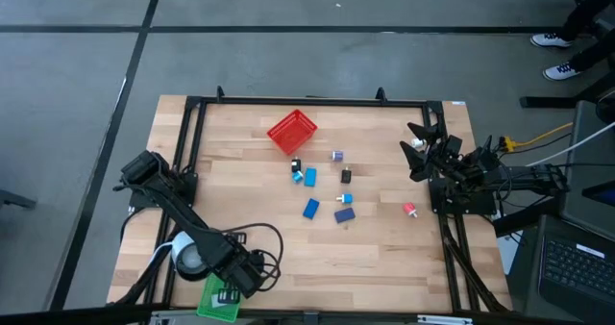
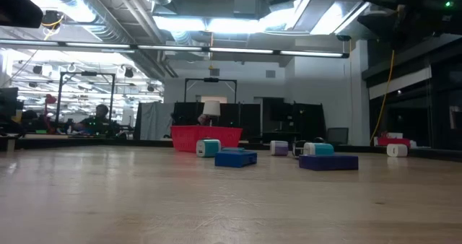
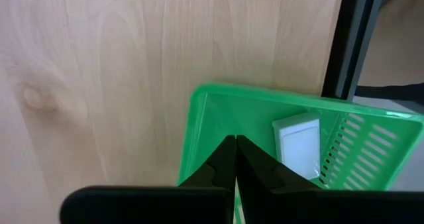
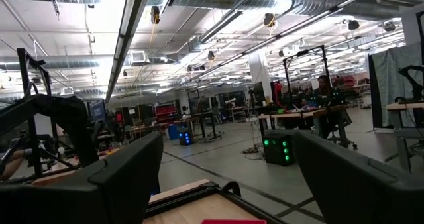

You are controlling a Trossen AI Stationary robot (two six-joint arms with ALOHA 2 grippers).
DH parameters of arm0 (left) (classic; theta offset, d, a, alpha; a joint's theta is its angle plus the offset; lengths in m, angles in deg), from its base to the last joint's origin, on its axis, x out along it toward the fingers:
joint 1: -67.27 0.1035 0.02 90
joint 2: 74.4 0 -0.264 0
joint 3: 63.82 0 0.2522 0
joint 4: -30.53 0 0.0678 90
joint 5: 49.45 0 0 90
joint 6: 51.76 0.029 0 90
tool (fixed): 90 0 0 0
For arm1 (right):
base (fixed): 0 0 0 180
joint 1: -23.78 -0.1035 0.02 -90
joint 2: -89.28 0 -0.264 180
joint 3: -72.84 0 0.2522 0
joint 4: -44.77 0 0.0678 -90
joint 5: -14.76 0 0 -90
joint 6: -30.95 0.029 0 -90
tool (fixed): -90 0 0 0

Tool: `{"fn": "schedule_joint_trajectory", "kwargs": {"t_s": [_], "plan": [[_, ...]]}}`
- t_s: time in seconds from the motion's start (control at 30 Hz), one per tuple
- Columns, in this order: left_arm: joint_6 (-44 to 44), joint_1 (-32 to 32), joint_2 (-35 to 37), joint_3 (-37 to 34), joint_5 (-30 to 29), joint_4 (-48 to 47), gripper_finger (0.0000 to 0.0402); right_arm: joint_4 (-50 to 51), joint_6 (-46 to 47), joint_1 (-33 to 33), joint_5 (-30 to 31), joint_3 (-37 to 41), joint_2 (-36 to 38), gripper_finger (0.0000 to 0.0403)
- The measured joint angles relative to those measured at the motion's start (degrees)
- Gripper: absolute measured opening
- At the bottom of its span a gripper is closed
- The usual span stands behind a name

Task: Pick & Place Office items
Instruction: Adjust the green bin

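My table (image 1: pixel 384 248) is pale wood with a visible grain and one knot, smooth and a little shiny. Its frame (image 1: pixel 307 101) is matt black metal along the edges. At the near left corner the tray (image 3: pixel 258 108) is bright green plastic, glossy, with slots on one side, and a white smooth block (image 3: pixel 298 144) lies in it. My left gripper (image 3: pixel 235 168) has matt black plastic fingers. The basket (image 1: pixel 291 132) is red mesh.
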Motion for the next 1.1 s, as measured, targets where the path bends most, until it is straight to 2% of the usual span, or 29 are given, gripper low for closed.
{"fn": "schedule_joint_trajectory", "kwargs": {"t_s": [0.23,0.63,1.1], "plan": [[0.54,-0.08,-2.08,0.0,1.99,0.36,0.0003,0.02,0.02,-0.02,0.0,0.0,0.0,0.0345],[1.07,-0.33,-2.87,-0.01,1.14,0.34,0.0002,0.02,0.02,-0.01,-0.02,0.01,0.0,0.0345],[0.26,-0.2,-2.87,-8.27,0.62,2.22,0.0001,0.0,0.05,-0.02,-0.02,0.0,0.0,0.0345]]}}
